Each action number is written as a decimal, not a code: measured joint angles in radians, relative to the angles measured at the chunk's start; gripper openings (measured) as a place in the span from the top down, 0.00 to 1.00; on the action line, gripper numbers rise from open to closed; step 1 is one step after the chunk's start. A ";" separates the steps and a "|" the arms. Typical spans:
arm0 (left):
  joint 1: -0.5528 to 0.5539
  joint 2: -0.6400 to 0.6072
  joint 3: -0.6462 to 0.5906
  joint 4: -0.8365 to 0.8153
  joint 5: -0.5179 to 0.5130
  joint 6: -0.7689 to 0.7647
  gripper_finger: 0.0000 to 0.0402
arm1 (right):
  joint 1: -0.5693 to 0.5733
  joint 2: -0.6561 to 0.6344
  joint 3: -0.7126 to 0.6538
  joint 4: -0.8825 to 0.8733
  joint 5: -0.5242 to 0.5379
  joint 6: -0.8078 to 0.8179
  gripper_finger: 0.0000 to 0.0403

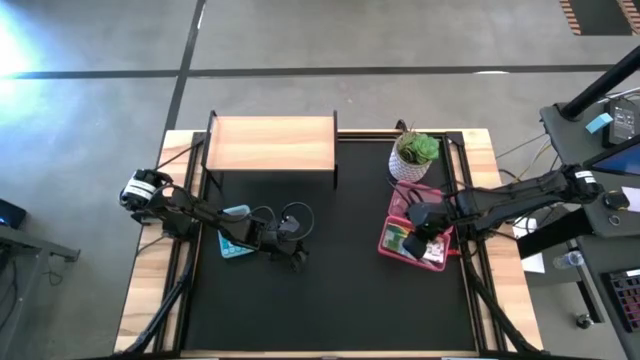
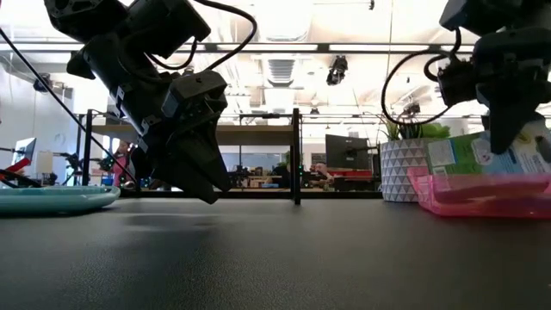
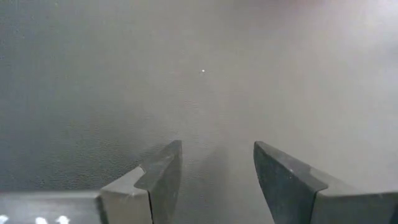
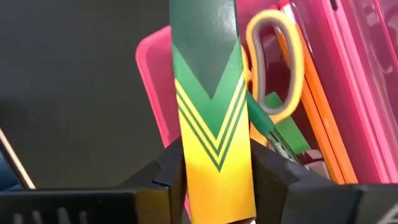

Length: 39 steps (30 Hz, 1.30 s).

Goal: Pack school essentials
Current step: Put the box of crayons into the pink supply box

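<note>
While over the pink tray (image 4: pixel 149 93) — green-yellow box (image 4: pixel 214 118) between right gripper (image 4: pixel 217 186) fingers, gripped.

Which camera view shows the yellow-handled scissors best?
The right wrist view: the yellow-handled scissors lie in the pink box, their handle loop plain. In the high view they are too small to pick out; the low and left wrist views do not show them.

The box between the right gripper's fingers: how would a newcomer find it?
Find the potted plant at the black mat's right edge; just in front of it sits a pink tray. Over the tray, the right gripper has a flat box between its fingers, alone there in bearing green-and-yellow chevron stripes, beside yellow-handled scissors.
</note>
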 joint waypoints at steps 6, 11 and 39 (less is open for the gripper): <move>0.000 0.000 0.000 0.000 0.000 0.000 0.55 | 0.000 0.000 0.000 -0.020 0.001 0.005 0.55; 0.000 0.000 0.000 0.000 0.000 0.000 0.55 | -0.001 0.000 0.046 -0.120 0.043 -0.042 0.44; 0.000 0.000 0.000 0.000 0.000 -0.001 0.55 | 0.040 0.073 0.217 -0.095 0.011 -0.091 0.49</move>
